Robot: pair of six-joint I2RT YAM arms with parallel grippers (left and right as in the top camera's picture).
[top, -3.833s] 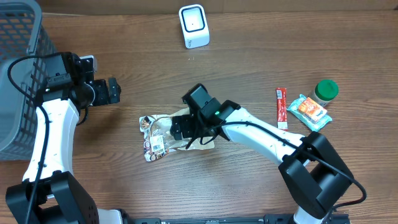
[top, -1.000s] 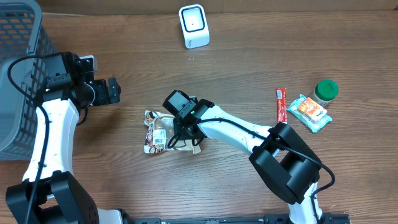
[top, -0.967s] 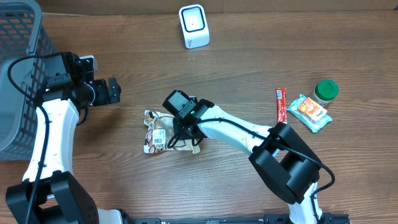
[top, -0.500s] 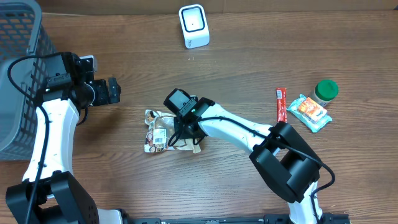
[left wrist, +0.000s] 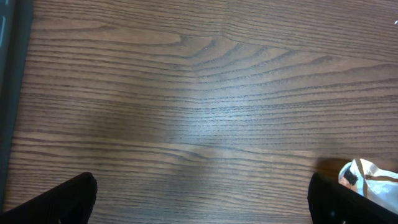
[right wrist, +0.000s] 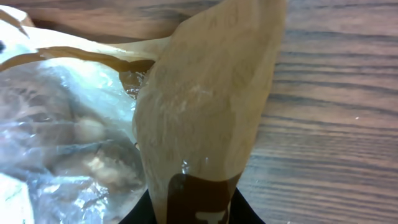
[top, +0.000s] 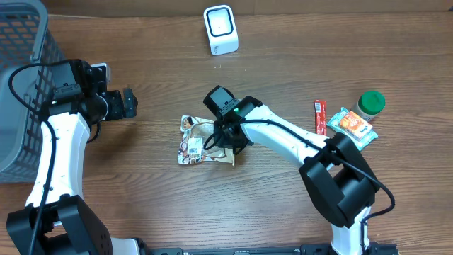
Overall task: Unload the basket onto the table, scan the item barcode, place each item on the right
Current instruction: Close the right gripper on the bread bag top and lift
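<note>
Item: snack bag (top: 195, 142), lying mid-table, its white label (top: 190, 147) face up. Grip: right end effector (top: 225, 138) pinching the bag's brown flap (right wrist: 205, 93). Idle: left end effector (top: 129, 103), spread wide and holding nothing, near the table's left edge. Target: scanner (top: 221, 30), middle of the far edge. Handling advice: lift slowly, as the limp film will likely sag; present the label flat and uncreased to the scanner's face.

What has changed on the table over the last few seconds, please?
The right gripper, shut on the snack bag, has drawn it rightward and a little toward the scanner; its arm swung right as well. The left gripper stayed open beside the basket, and the scanner, red stick, orange packet and green-lidded jar did not move.
</note>
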